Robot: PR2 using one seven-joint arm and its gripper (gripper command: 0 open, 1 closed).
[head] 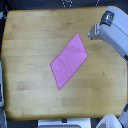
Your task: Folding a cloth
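Pink cloth (pixel 69 61) flat, apart from hand (pixel 93 34).

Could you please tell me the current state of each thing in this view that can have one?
Cloth: lying flat and unfolded on the table, untouched.
Arm: at the exterior view's upper right, apart from the cloth.
End effector: too blurred to tell whether open or shut.
Table: holding the cloth near its middle.

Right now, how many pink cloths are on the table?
1. The pink cloth lies flat near the middle of the wooden table, slanting from upper right to lower left in the exterior view. No other is visible, though the robot arm hides one corner.
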